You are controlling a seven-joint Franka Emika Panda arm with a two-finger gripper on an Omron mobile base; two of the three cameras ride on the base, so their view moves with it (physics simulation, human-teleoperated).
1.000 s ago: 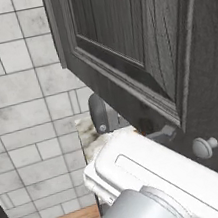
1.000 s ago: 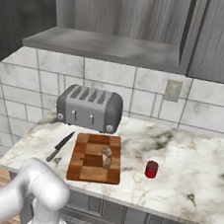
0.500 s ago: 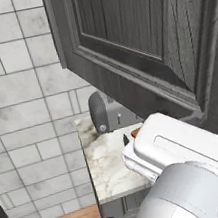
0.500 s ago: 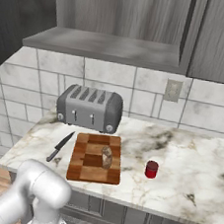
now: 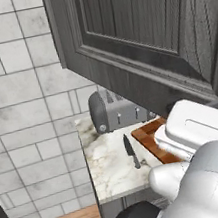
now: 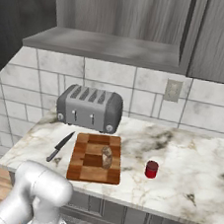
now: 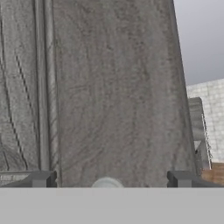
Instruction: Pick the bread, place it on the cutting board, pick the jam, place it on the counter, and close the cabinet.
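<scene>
The bread (image 6: 107, 156) lies on the checkered cutting board (image 6: 84, 168), near its middle. The jam (image 6: 151, 169), a small red jar, stands on the marbled counter (image 6: 192, 163) just right of the board. The cabinet door (image 5: 133, 35) hangs open above the counter's left end. In the hand view the door panel (image 7: 109, 87) is very close, and my gripper (image 7: 111, 180) is open, its two fingertips (image 7: 41, 179) standing wide on either side of the round pale knob (image 7: 107, 183). Nothing is gripped.
A grey toaster (image 6: 89, 108) stands at the back of the counter, behind the board. A black-handled knife (image 6: 60, 146) lies left of the board. A wall outlet (image 6: 173, 90) sits on the tiled wall. My white arm (image 5: 209, 174) covers the lower right of the left base view.
In the left base view my arm has swung to the right and a little higher, uncovering the toaster, the knife and the board's corner. Bread, jam and jaws have not changed.
</scene>
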